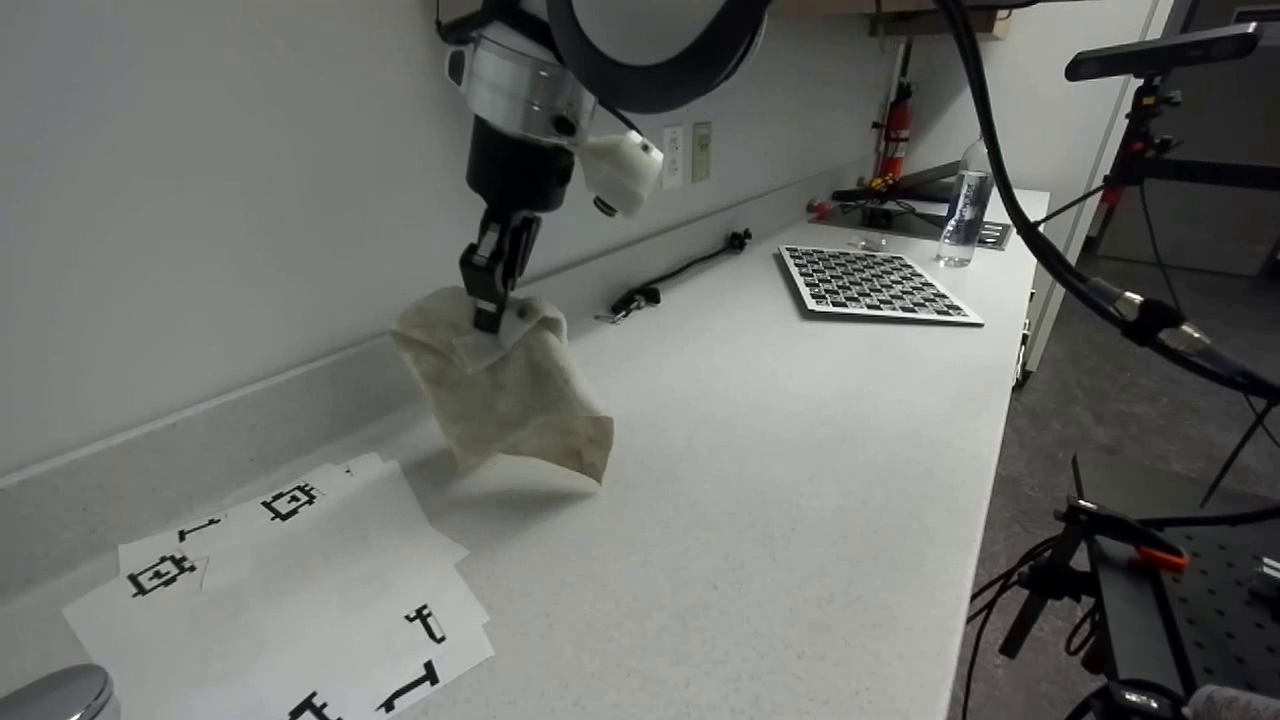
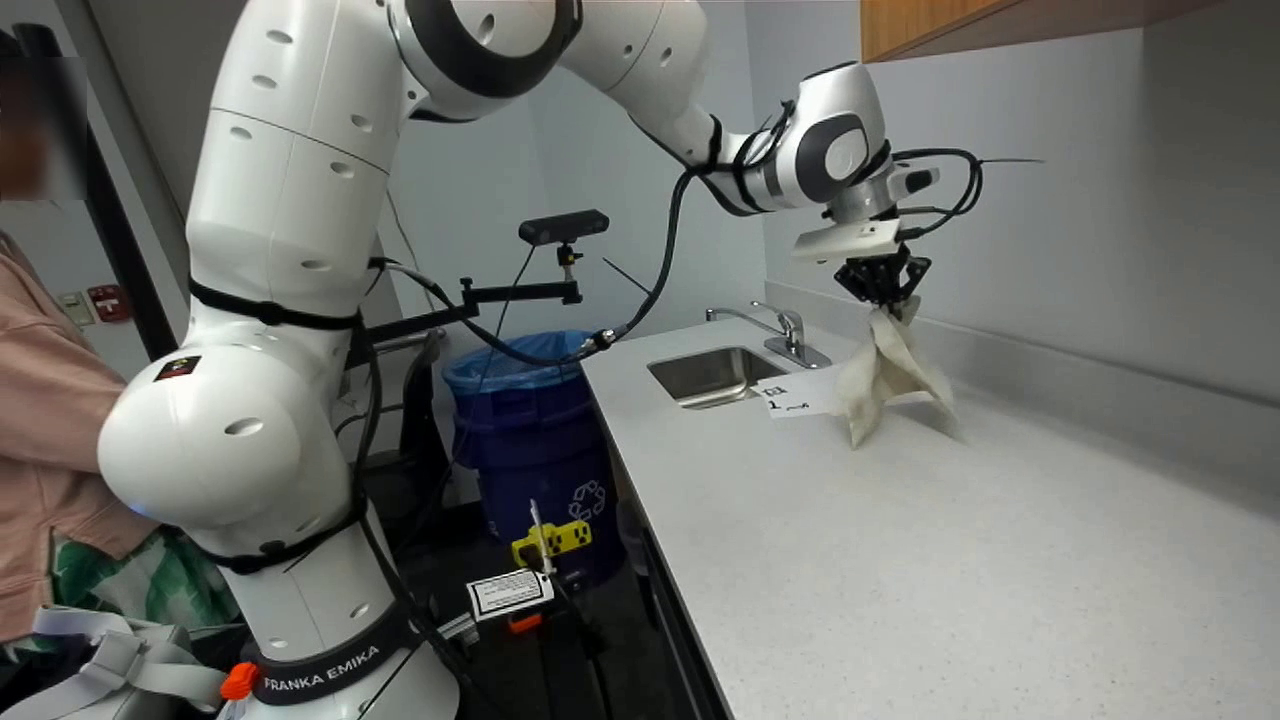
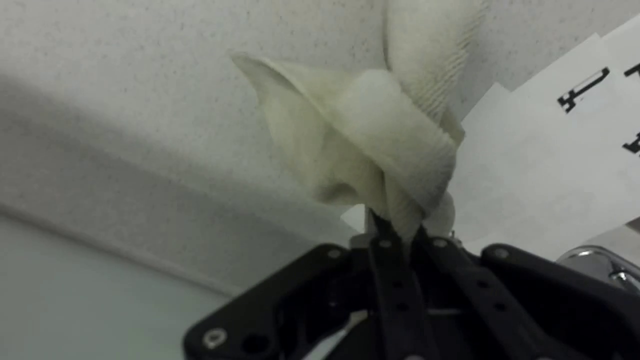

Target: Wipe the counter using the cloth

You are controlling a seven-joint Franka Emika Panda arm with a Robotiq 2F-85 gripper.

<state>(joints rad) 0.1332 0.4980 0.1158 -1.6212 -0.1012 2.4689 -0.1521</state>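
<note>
Although the speckled white counter gives a long, level run for wiping, the low backsplash along its rear limits room there, so strokes would probably go best parallel to it. The Franka Emika arm reaches out over the counter, bent downward near the backsplash; a slow descent seems wise, so that it does not drive the grip into the surface.

Overlapping printed paper sheets lie on the counter. They are likely light enough to drag or crumple, so the wipe should head away from them, toward the black-and-white checkered board, and end short of its edge.

The beige cloth hangs in loose folds over the counter, between the sheets and the board, nearer the sheets. Whether its lowest corners touch the surface, I cannot tell. It is bunched at the top, so only the free part seems able to clean; lowering it until that part spreads flat, then trailing it behind the grip, should keep it from rolling under itself.

The end effector is closed almost fully, pinching a gathered fold of the cloth. Its fingertips ought to ride just above the counter with fabric beneath them, since scraping bare could mark the surface and pull the fold loose.
</note>
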